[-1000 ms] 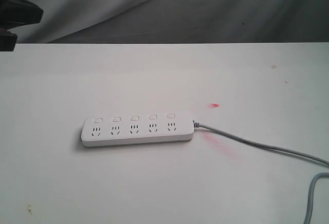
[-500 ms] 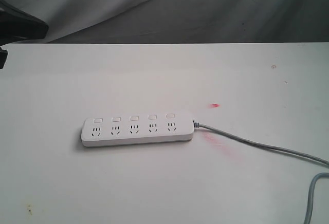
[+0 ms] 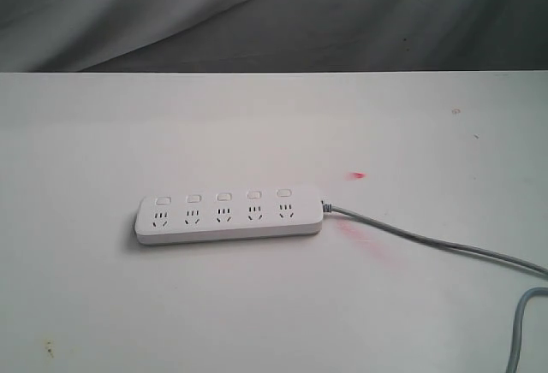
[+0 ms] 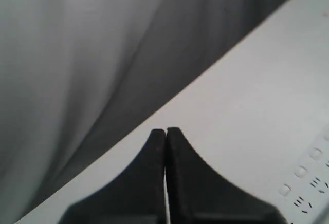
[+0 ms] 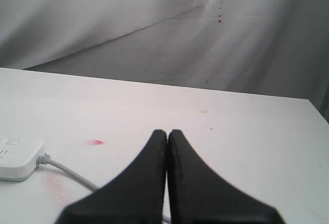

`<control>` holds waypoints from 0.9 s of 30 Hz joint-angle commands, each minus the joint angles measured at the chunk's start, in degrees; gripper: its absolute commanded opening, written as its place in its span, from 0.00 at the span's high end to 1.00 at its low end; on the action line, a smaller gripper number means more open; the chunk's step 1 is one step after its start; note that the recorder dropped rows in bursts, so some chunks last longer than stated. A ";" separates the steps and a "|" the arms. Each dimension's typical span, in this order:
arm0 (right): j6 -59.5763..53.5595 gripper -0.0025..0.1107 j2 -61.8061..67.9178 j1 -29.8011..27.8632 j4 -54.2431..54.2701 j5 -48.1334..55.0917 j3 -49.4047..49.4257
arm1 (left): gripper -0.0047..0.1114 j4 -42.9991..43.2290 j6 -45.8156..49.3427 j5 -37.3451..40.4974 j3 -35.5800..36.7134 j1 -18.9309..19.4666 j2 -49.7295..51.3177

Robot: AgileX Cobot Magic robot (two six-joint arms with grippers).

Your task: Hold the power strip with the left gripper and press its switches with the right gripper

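My left gripper (image 4: pixel 165 131) has both black fingers pressed flat together with nothing between them, tips seen against the white table (image 3: pixel 257 125) top, below the grey backdrop cloth (image 3: pixel 385 14); right gripper (image 5: pixel 167 132) same, fingers closed tip to tip, holding nothing. Neither touches the power strip (image 3: pixel 229 217): it's well apart from both. Left wrist view catches only a blurred corner with a few buttons and socket slots; right wrist view catches just the cable end. Exterior view: strip lies flat near the middle of the table, long white bar, rounded ends, running left-right. Five socket groups in a row, its switches (image 3: pixel 223 196) a row of five small white rounded squares, one on the far side of each socket. Grey cable (image 3: pixel 428 240) leaves the right end and runs off right. Faint red smear (image 3: pixel 368 245) just beside that end, small red spot (image 3: pixel 358 175) a bit farther back
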 commanded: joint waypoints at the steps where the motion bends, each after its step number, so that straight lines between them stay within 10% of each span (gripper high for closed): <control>1: 0.33 0.98 -0.39 -0.39 0.00 -0.03 0.16 | 0.96 13.43 -20.87 -1.92 1.39 -0.21 -8.75; 13: 0.33 0.98 -0.39 -0.39 0.00 -0.03 0.16 | 0.96 41.39 -66.57 -24.79 42.77 -0.21 -42.31; 27: 0.33 0.98 -0.39 -0.39 0.00 -0.03 0.16 | 0.96 41.17 -68.95 -19.78 58.14 -2.90 -57.41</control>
